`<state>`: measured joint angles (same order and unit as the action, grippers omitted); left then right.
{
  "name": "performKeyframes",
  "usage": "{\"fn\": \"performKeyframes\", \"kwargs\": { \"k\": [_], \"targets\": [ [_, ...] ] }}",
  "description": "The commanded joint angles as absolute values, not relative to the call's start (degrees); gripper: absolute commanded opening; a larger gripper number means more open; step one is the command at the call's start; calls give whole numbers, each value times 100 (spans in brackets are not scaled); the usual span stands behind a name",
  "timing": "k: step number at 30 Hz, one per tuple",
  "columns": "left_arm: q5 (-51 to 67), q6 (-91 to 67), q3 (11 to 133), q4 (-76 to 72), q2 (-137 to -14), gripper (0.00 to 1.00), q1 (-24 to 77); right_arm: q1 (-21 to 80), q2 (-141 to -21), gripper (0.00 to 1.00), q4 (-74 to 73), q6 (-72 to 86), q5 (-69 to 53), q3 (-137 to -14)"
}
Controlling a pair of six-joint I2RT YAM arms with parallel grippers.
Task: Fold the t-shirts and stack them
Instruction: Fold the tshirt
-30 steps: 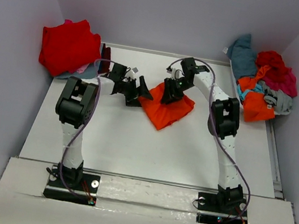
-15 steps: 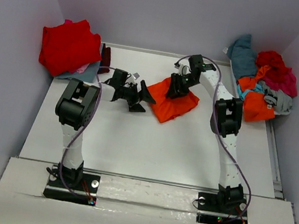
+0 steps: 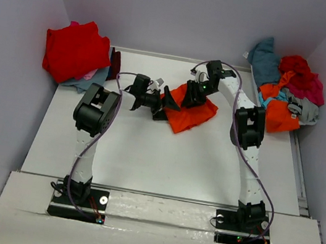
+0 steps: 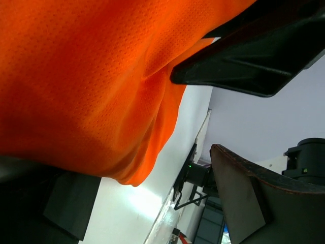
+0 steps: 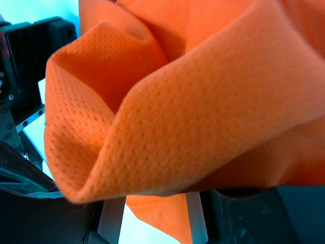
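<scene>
Orange t-shirt (image 3: 190, 119) bunched on the white bench (image 3: 144, 156), a little right of the middle of its far edge, well clear of both side edges. Fine dotted mesh, rolled over on itself into a thick rounded fold.

Right claw (image 3: 193, 96) down on the far side of the heap. Jaws about half closed, with that thick fold lying over them. Both dark fingers (image 5: 254, 218) low in the right wrist view, shirt (image 5: 203, 101) filling most of the view above and part of the gap between.

Left claw (image 3: 163, 104) just beside the shirt's left edge. Jaws spread to the full; grips nothing. From the left wrist: shirt (image 4: 76, 76) hanging across the upper left, one black finger (image 4: 254, 61) against its edge, the other finger (image 4: 244, 198) well apart below, bare bench, pale wall (image 4: 264, 117) and some dark equipment between the two. Touching the cloth there or merely overlapping it: cannot tell.

Red t-shirt (image 3: 73, 51) folded at the far left corner of the bench, on top of grey and pink cloth, only the edges of those showing.

Loose pile of t-shirts (image 3: 289, 96) by the far right corner: teal, red, magenta, orange and grey, tangled together, well apart from both claws.
</scene>
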<state>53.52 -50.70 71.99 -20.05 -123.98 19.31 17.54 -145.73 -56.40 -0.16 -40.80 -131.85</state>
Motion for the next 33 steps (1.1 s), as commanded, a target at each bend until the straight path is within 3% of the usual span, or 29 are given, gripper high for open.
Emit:
{"fn": "performKeyframes", "kwargs": {
  "k": [1,12,20,24,26,33],
  "targets": [
    [5045,-5238,7295,-2268,-12568,97,1942,1749,-14080,51,-5572,-26,-4228,-13052],
    [4808,-5150,7058,-2127,-12384,79,1942,1749,-13948,51,-5599,-53,-4254,-13008],
    [4799,-5089,7137,-1995,-12384,52,1942,1749,-13860,52,-5669,-167,-4219,-13122],
    [4781,-5036,7242,-1908,-12436,27,1942,1749,-13790,53,-5678,-202,-4201,-13087],
    [4764,-4992,7277,-1864,-12445,20,1942,1749,-13755,53,-5678,-202,-4201,-13087],
    [4684,-4221,7681,-968,-12454,11,1881,1749,-13676,54,-5713,-281,-4105,-13104]
  ]
}}
